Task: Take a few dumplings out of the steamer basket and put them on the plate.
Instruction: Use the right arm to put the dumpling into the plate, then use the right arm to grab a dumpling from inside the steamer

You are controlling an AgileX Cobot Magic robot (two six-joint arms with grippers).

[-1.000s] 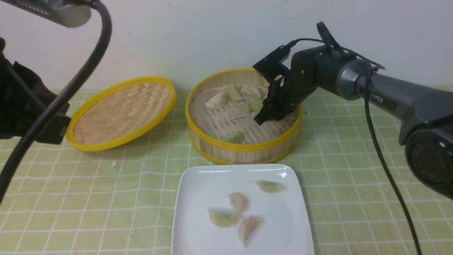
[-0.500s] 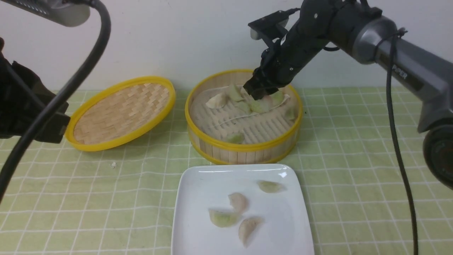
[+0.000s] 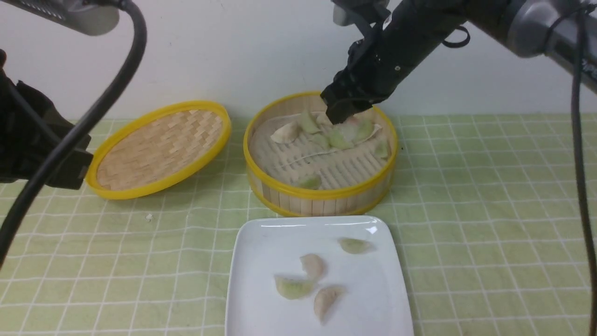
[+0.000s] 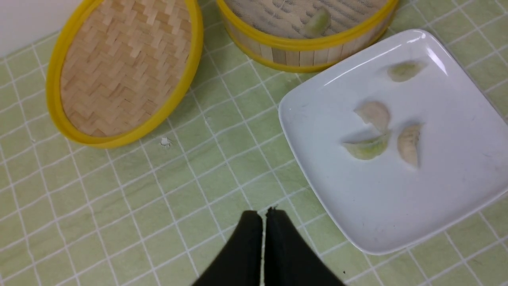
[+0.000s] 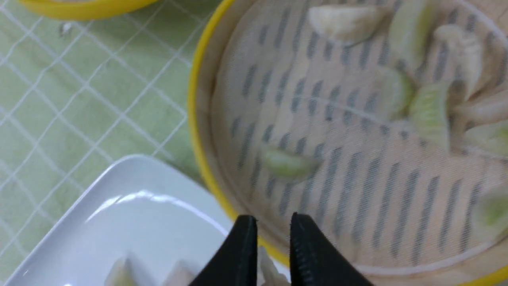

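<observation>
The steamer basket (image 3: 322,193) stands at the back centre and holds several pale green and whitish dumplings (image 3: 333,137). The white plate (image 3: 261,242) lies in front of it with several dumplings (image 3: 313,265) on it. My right gripper (image 3: 339,114) hangs above the basket's near side. In the right wrist view its jaws (image 5: 272,218) stand narrowly apart with a whitish dumpling (image 5: 270,270) pinched between them, above the basket's near rim (image 5: 196,119). My left gripper (image 4: 264,212) is shut and empty over the cloth, beside the plate (image 4: 397,206).
The shallow woven yellow-rimmed lid (image 3: 158,147) lies tilted left of the basket. A green checked cloth (image 3: 489,210) covers the table. A small white crumb (image 3: 149,216) lies in front of the lid. A white wall stands close behind the basket.
My right gripper has risen out of the basket's right side and moved up and towards the front. The left arm, the plate and its dumplings have not moved.
</observation>
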